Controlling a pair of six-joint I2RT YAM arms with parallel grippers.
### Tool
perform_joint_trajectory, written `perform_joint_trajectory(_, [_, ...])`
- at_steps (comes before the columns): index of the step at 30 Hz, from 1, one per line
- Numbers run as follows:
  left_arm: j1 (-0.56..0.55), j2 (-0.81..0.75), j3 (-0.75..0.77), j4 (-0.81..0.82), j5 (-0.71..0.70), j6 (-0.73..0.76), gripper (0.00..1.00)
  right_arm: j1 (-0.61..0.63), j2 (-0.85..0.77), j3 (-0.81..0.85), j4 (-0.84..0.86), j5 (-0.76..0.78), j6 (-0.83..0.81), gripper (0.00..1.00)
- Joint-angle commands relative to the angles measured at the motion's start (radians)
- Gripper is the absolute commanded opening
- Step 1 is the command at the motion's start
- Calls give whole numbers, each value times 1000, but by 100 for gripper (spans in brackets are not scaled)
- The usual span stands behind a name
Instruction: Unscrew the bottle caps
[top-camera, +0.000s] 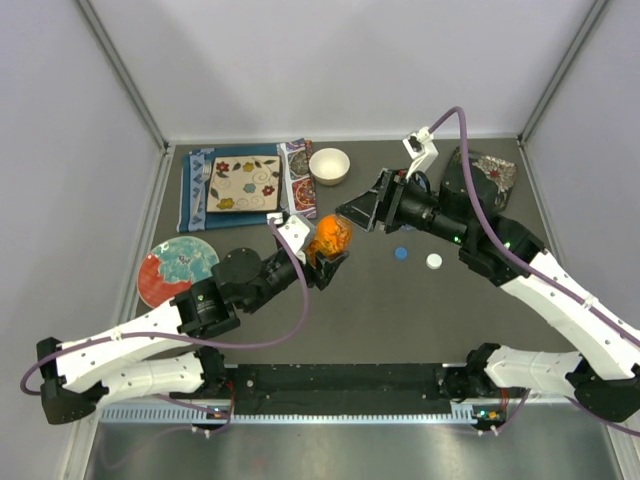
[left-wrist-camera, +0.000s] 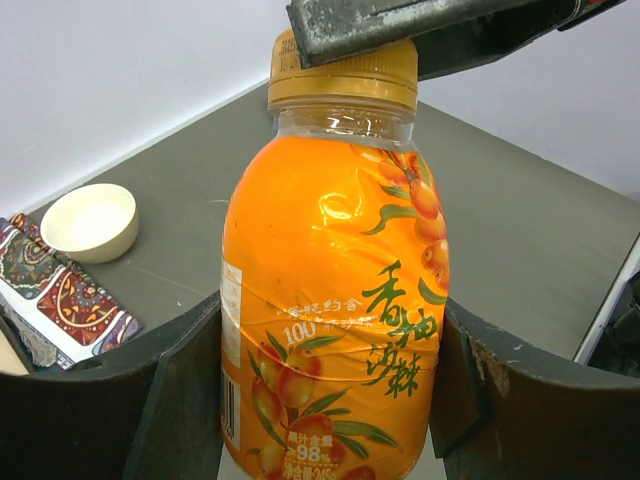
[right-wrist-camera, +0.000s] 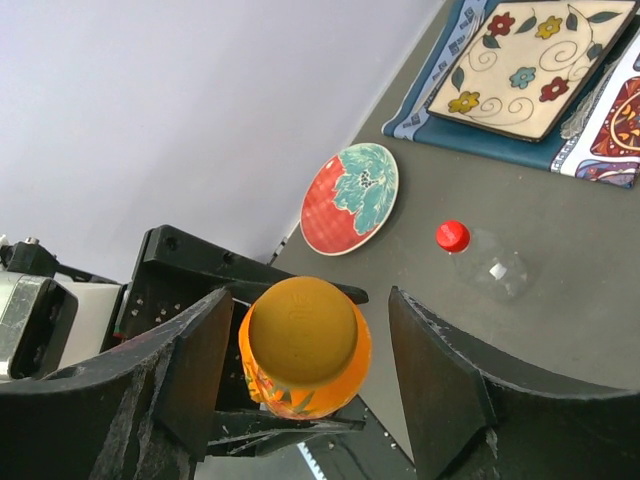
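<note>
My left gripper (top-camera: 325, 250) is shut on the short orange bottle (top-camera: 331, 236), holding it tilted above the table. In the left wrist view both jaws press the bottle's label (left-wrist-camera: 335, 300). The orange cap (left-wrist-camera: 343, 75) sits screwed on its neck. My right gripper (top-camera: 358, 215) stands open around that cap (right-wrist-camera: 303, 331), with a gap showing on each side, wider on the right. One right finger (left-wrist-camera: 400, 25) crosses just over the cap. A loose blue cap (top-camera: 401, 253) and a loose white cap (top-camera: 433, 261) lie on the table. A clear bottle (right-wrist-camera: 492, 270) with a red cap (right-wrist-camera: 452, 236) lies farther off.
A red and teal round plate (top-camera: 177, 270) lies at the left. A square floral plate (top-camera: 243, 183) rests on a blue cloth at the back, with a white bowl (top-camera: 329, 165) beside it. A dark patterned dish (top-camera: 487, 175) sits at the back right.
</note>
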Motion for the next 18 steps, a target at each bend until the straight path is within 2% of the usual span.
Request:
perform_joint_trajectory(1, [-5, -22, -7, 75, -34, 9, 32, 12, -14, 4, 29, 9, 11, 63])
perform_joint_trajectory(3, [-5, -27, -12, 77, -36, 5, 32, 17, -12, 1, 29, 4, 8, 61])
perform_joint_trajectory(6, [-5, -32, -15, 80, -37, 2, 32, 15, -12, -5, 29, 2, 8, 50])
perform_joint_trajectory(7, [-5, -33, -16, 80, -37, 2, 33, 15, -12, -7, 30, -1, 8, 43])
perform_joint_trajectory(12, [-5, -42, -16, 83, -36, -2, 33, 15, -11, -16, 34, -22, 3, 29])
perform_joint_trajectory(15, [-3, -50, -18, 86, -22, -7, 34, 15, -15, -25, 35, -42, -3, 14])
perform_joint_trajectory(16, [-5, -56, -21, 89, -8, -10, 34, 17, -15, -25, 35, -51, -11, 2])
perform_joint_trajectory(18, [-3, -64, -24, 98, 21, -33, 35, 15, -15, -24, 35, -86, -37, 0])
